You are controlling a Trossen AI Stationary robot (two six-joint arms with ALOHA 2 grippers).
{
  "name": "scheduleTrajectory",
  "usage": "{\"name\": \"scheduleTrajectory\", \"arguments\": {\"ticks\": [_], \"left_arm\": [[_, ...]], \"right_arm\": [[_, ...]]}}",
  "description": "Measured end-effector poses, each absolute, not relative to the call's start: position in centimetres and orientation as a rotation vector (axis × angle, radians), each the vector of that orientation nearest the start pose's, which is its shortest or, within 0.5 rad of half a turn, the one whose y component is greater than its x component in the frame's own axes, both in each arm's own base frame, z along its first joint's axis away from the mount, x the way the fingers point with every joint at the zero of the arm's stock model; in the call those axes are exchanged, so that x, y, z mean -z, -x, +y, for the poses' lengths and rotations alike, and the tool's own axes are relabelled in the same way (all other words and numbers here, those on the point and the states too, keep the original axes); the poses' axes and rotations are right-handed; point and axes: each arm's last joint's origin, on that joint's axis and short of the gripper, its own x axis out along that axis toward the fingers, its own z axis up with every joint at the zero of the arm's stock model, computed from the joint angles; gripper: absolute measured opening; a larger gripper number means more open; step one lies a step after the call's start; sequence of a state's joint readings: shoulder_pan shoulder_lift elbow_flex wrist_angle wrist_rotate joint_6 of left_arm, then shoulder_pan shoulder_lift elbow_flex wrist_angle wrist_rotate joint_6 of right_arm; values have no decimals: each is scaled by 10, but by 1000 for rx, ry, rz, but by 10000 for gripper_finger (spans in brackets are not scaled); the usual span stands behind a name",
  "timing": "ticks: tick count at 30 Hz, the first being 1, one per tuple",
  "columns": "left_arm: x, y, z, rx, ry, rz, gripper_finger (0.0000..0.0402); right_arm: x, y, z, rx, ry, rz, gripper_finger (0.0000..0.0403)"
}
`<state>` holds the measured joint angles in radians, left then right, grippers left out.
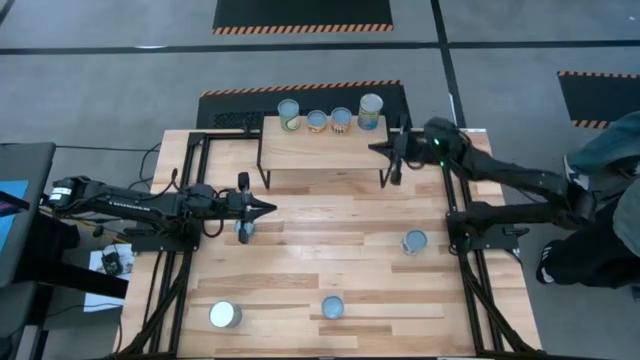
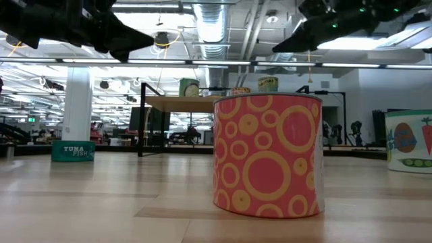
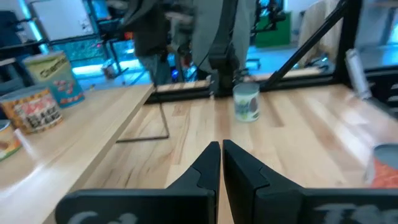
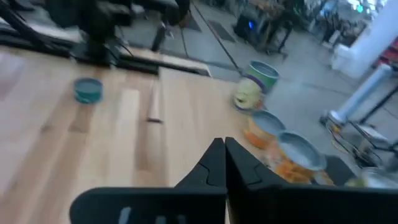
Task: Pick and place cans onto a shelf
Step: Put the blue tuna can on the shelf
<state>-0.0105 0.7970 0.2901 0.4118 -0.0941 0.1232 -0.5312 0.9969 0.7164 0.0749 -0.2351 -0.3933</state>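
Observation:
The shelf (image 1: 320,152) stands at the table's far middle with several cans (image 1: 341,120) along its far edge. Several more cans stand on the tabletop: one (image 1: 414,241) at mid right, one (image 1: 332,307) near the front, one (image 1: 225,315) at front left, and a teal one (image 1: 245,230) below my left arm. My left gripper (image 1: 266,208) is shut and empty, above the table left of centre. My right gripper (image 1: 378,150) is shut and empty, above the shelf's right end. Both grippers also show in their wrist views: the left gripper (image 3: 221,152) and the right gripper (image 4: 222,149).
Black frame rails (image 1: 195,190) run along both table sides. In the low view an orange can with yellow rings (image 2: 266,155) stands close in front, a tuna can (image 2: 73,150) far left, and a can (image 2: 408,140) at the right. A person's leg (image 1: 610,150) shows at the right.

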Motion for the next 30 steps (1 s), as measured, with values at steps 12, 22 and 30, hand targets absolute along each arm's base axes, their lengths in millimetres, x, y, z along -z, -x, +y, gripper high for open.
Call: {"name": "scheduleTrajectory", "arguments": {"ticks": [12,22,30], "left_arm": [[-216,-189,2,-109,-174,206,9],[-210,-187,-2,-113,-102,353,9],[-223,-177,-2,-165,-3,697,39]], "right_arm": [[-279,-194,-47,22,331,87,5],[-244,-199,-27,43,325,51,11],[-243,-199,-25,73,302,67,14]]}}
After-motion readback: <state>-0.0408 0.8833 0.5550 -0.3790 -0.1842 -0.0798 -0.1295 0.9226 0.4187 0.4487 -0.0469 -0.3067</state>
